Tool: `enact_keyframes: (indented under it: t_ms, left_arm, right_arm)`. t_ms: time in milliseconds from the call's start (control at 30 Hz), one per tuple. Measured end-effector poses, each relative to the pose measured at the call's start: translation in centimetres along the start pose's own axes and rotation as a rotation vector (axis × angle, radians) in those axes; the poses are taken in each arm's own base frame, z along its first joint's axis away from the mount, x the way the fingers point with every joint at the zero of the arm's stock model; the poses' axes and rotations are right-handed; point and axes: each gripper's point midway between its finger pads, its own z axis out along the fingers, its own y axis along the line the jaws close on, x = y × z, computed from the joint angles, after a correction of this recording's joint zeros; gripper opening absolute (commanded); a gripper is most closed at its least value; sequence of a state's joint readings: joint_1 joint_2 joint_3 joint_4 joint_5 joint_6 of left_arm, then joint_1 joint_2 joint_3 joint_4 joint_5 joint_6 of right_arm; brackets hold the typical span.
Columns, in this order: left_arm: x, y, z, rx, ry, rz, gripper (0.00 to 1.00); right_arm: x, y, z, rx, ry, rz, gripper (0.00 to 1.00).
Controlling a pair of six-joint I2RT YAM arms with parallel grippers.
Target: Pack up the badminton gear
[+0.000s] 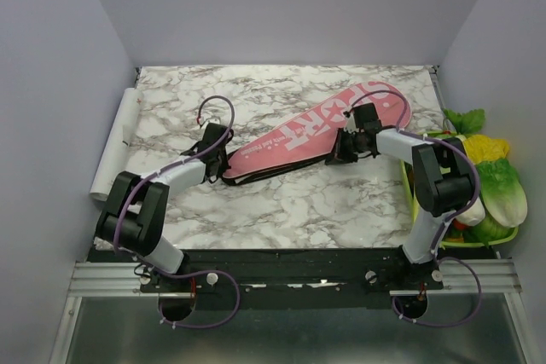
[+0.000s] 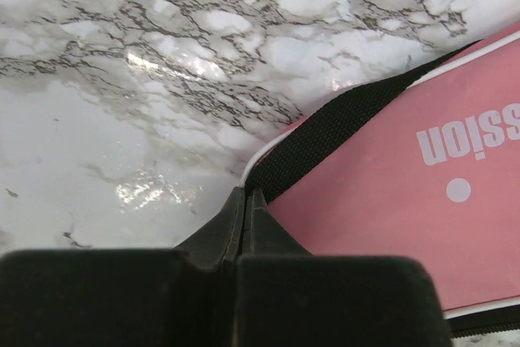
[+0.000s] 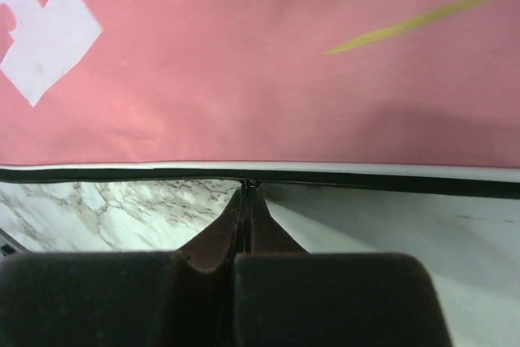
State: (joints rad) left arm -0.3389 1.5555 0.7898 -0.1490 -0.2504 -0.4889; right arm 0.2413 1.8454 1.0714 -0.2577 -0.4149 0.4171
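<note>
I noted the pink bag (image 1: 316, 130) lay diagonally: narrow end near-left, wide end far-right. My left gripper (image 2: 246, 197) sat closed at the narrow end's edging, and the right gripper (image 3: 246, 188) was closed at the wide end's near edge. Pinch unconfirmed.

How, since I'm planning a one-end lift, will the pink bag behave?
Probably floppy: the pink bag lies flat and thin on the table, so the free end would likely sag. Likely light, being that thin. Its loose black strap, trailing beside it, may drag or snag.
</note>
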Motion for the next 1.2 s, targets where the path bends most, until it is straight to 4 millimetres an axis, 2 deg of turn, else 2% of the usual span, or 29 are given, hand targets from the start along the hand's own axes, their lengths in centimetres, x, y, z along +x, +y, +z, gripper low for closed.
enact_keyframes:
  t_ms: [133,200,267,300,333,633,767,867,933,1200]
  left_arm:
    - [0.9,-0.8,-0.6,0.029,-0.013,0.001,0.00]
    - [1.2,-1.1,-0.9,0.044,-0.023,-0.011,0.00]
    - [1.7,-1.3,-1.3,0.063,-0.025,-0.019,0.00]
    - [2.6,-2.0,-2.0,0.099,-0.017,-0.027,0.00]
    - [2.6,-2.0,-2.0,0.099,-0.017,-0.027,0.00]
    - [4.7,-3.0,-4.6,0.161,0.000,-0.008,0.00]
    - [5.7,-2.3,-6.1,0.146,-0.005,0.011,0.00]
    - [6.1,-3.8,-7.7,0.220,-0.029,0.002,0.00]
    - [7.2,-4.6,-8.7,0.260,-0.026,0.014,0.00]
    - [10.1,-6.4,-10.6,0.327,0.009,0.067,0.00]
  right_arm:
    - [1.8,1.8,0.8,-0.011,0.038,-0.040,0.01]
    - [3.1,3.4,1.4,-0.025,0.064,-0.076,0.01]
    - [5.0,5.6,2.0,-0.046,0.098,-0.116,0.01]
    - [8.2,9.3,2.7,-0.085,0.151,-0.170,0.01]
    - [8.3,9.4,2.8,-0.087,0.154,-0.174,0.01]
    - [15.5,18.7,6.4,-0.201,0.300,-0.227,0.01]
    - [17.1,19.9,6.8,-0.228,0.335,-0.211,0.01]
    - [17.6,20.5,6.9,-0.264,0.352,-0.208,0.01]
    - [18.1,20.7,6.9,-0.283,0.358,-0.218,0.01]
    - [20.4,18.7,4.8,-0.290,0.376,-0.254,0.01]
